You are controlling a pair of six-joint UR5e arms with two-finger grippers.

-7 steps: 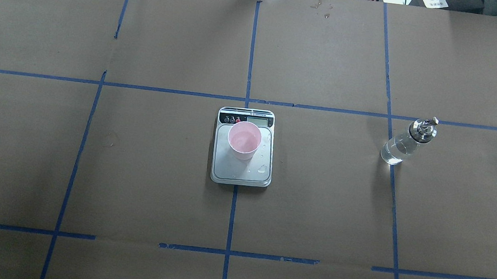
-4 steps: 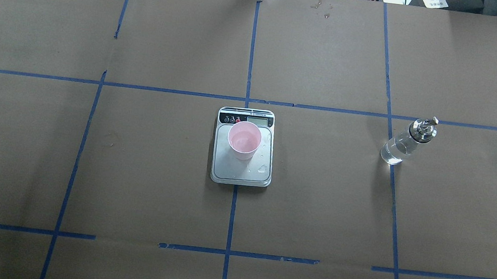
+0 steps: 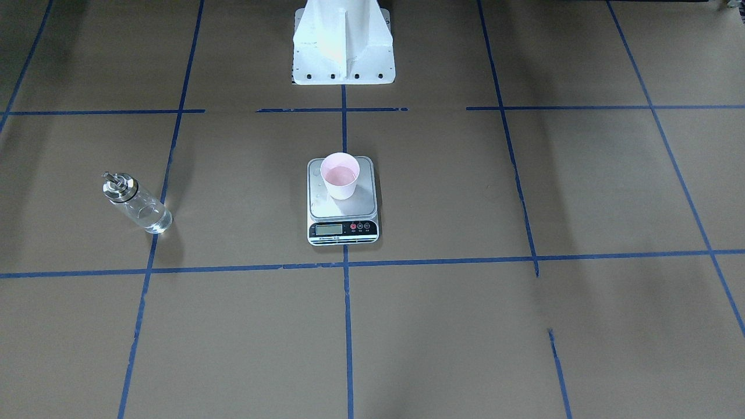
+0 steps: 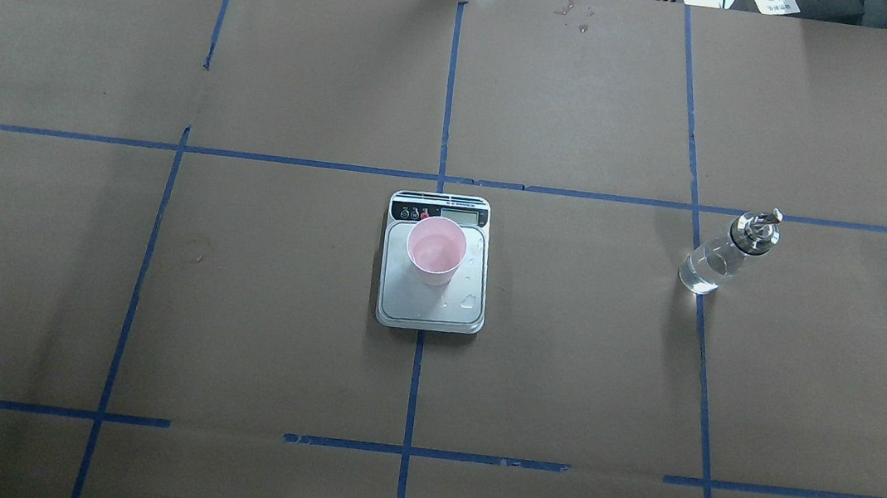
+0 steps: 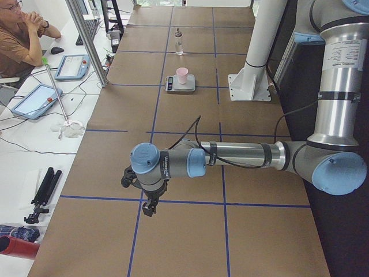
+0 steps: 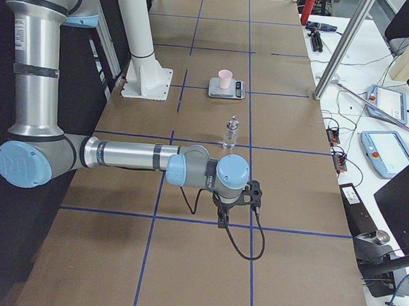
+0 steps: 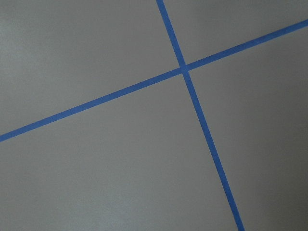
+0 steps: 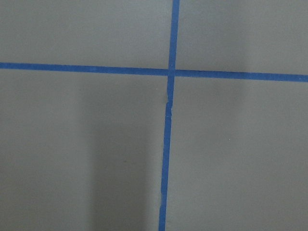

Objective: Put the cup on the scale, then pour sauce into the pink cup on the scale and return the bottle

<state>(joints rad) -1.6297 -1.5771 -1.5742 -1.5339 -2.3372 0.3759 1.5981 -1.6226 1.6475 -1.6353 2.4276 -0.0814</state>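
The left end effector [image 5: 149, 206] hangs over the tabletop [image 5: 190, 118]; its fingers are apart. Farther on, the cup [image 5: 182, 74] stands on the scale [image 5: 180, 86]. Past it, the bottle [image 5: 179, 42] stands upright. The right end effector [image 6: 221, 223]: fingers apart too.

Brown paper [image 4: 305, 74] covers the whole table, split into large rectangles by blue tape lines [image 4: 448, 99], with a few small dark stains [image 4: 575, 9] near the top edge of the overhead view, right of centre. In the exterior left view a white side bench [image 5: 23, 156] runs down the left edge. It carries two tablet-like pendants [image 5: 72, 66] at upper left, a folded black tripod [image 5: 43, 193] at lower left and a red cylinder [image 5: 17, 247] in the bottom-left corner, with a slanted metal post [image 5: 86, 40] rising beside the pendants. A seated person [image 5: 17, 40] fills that view's upper-left corner, hands raised.
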